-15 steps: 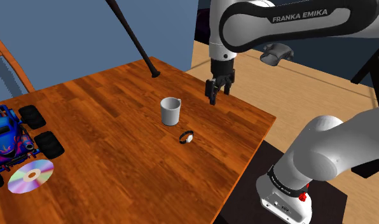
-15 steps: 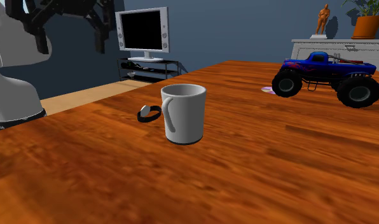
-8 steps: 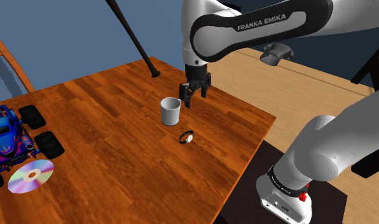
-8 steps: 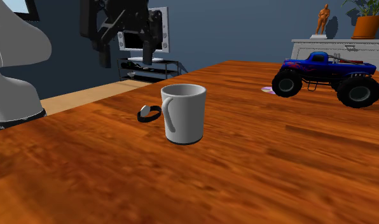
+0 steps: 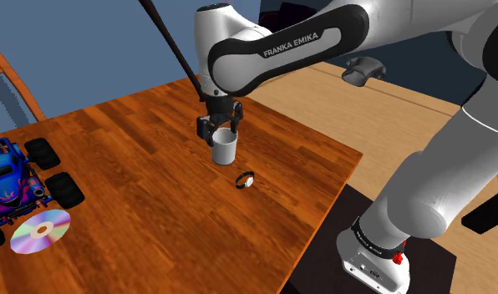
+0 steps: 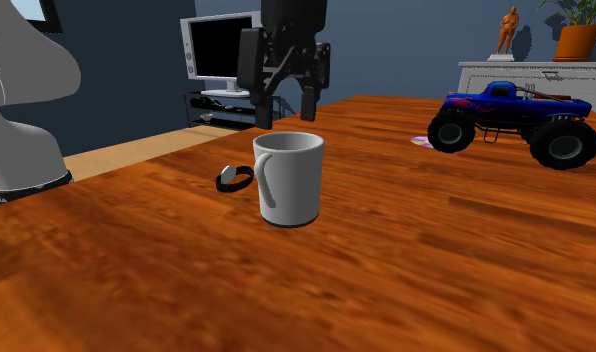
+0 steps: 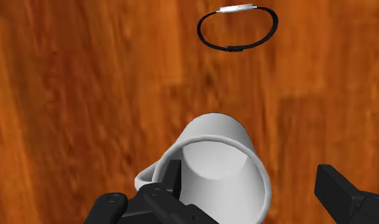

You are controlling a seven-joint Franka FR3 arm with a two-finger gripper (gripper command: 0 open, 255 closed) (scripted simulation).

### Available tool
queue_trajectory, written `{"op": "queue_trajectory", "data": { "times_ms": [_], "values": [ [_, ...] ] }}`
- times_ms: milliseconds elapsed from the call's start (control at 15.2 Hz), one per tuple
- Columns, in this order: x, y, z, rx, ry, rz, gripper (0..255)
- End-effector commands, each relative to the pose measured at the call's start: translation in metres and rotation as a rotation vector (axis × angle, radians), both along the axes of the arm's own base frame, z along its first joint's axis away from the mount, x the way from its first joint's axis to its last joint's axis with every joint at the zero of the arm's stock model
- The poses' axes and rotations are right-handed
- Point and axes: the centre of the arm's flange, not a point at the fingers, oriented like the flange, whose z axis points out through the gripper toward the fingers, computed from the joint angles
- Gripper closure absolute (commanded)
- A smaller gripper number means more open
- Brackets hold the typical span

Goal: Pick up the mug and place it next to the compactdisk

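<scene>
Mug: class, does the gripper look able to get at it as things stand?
Probably yes: the gripper hangs just above the mug with its fingers open, and nothing lies between them. The wristwatch rests apart on the table.

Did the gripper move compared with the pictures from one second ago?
Yes. In the shoulder view the gripper went left, from right of the mug to directly over its rim, fingers open.

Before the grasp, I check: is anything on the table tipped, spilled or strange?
Nothing is spilled. The white mug stands upright below the open black gripper. Only the black bat looks odd: it slants steeply above the wooden table, its support unseen.
</scene>
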Motion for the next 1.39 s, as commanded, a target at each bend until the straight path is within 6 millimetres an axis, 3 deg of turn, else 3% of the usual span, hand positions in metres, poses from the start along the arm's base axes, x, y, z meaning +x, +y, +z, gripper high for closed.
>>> {"op": "queue_trajectory", "data": {
  "times_ms": [0,528,1056,1122,1320],
  "values": [
    [0.015,0.016,-0.005,0.000,-0.018,-0.004,0],
    [0.014,0.013,-0.045,0.000,-0.018,-0.004,0],
    [0.014,0.013,-0.045,0.000,-0.018,-0.004,0],
    [0.014,0.013,-0.045,0.000,-0.018,-0.004,255],
    [0.014,0.013,-0.045,0.000,-0.018,-0.004,255]
  ]
}}
